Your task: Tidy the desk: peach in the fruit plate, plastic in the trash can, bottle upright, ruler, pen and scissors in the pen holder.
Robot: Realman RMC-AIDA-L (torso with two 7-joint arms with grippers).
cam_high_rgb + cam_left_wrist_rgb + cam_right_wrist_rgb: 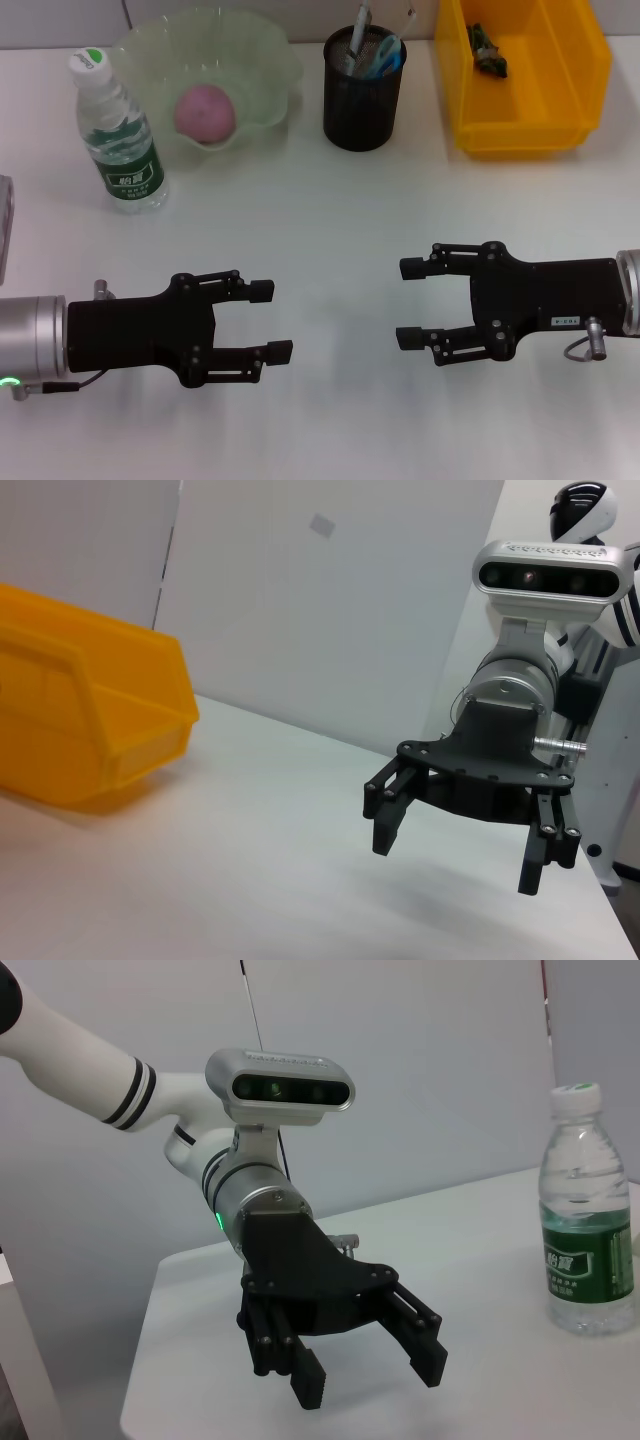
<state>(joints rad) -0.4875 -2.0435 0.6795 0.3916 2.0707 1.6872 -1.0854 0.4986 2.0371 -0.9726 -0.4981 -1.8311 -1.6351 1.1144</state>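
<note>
A pink peach lies in the green glass fruit plate at the back left. Beside it the bottle stands upright, also the bottle in the right wrist view. The black mesh pen holder holds a pen and blue-handled scissors; I cannot make out the ruler. A scrap of plastic lies in the yellow trash can. My left gripper and right gripper hover open and empty over the near table, facing each other.
The yellow trash can fills the back right corner. A grey object pokes in at the left edge. Across the table each wrist view shows the other arm: the right gripper and the left gripper.
</note>
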